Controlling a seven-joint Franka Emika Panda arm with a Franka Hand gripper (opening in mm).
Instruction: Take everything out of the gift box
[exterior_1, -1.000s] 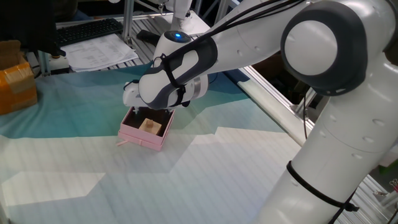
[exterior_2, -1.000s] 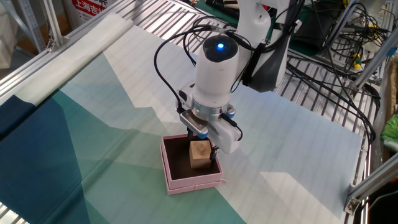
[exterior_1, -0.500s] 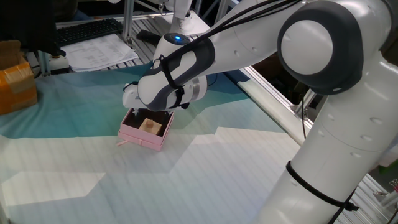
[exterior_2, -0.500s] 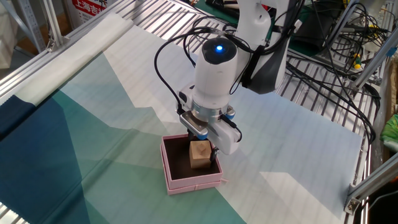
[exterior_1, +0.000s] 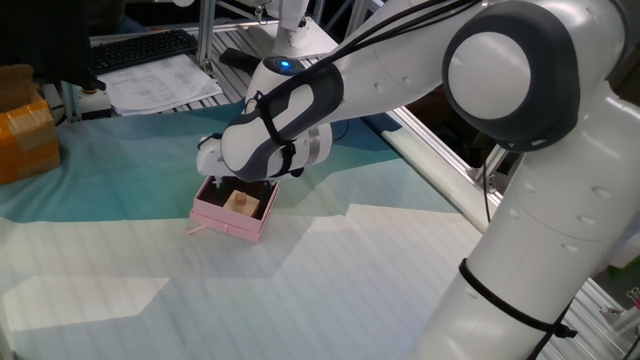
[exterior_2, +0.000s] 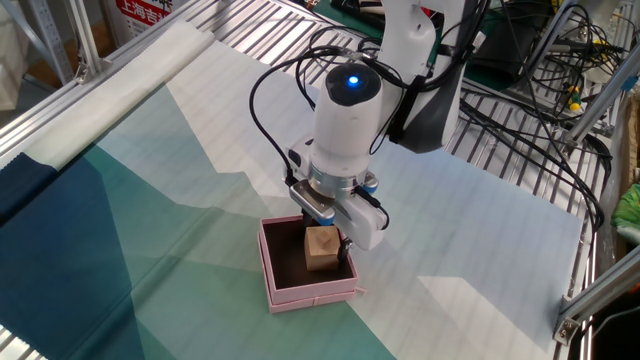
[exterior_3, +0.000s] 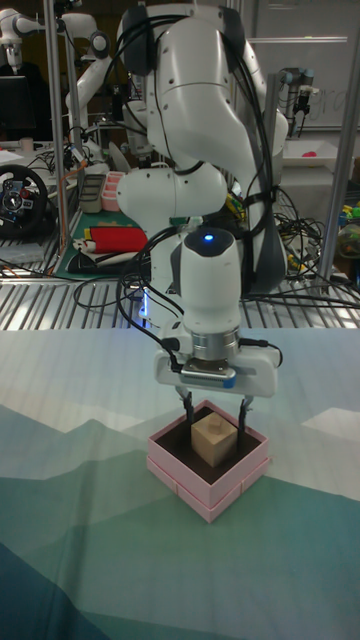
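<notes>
end effector (exterior_3: 214, 420) open astride cube (exterior_3: 212, 439) | inside gift box (exterior_3: 236, 479)

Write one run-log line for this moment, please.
gripper: open, fingers astride cube | cube: in box | stage: pre-grasp

I see the worktop (exterior_2: 480, 240) under a teal-and-white cloth, metal slats (exterior_2: 540, 170) edging it, and behind the slats a keyboard (exterior_1: 140, 48) and papers (exterior_1: 160, 85)

An orange-brown carton (exterior_1: 22, 122) sits beside stacked papers (exterior_1: 160, 82)
</notes>
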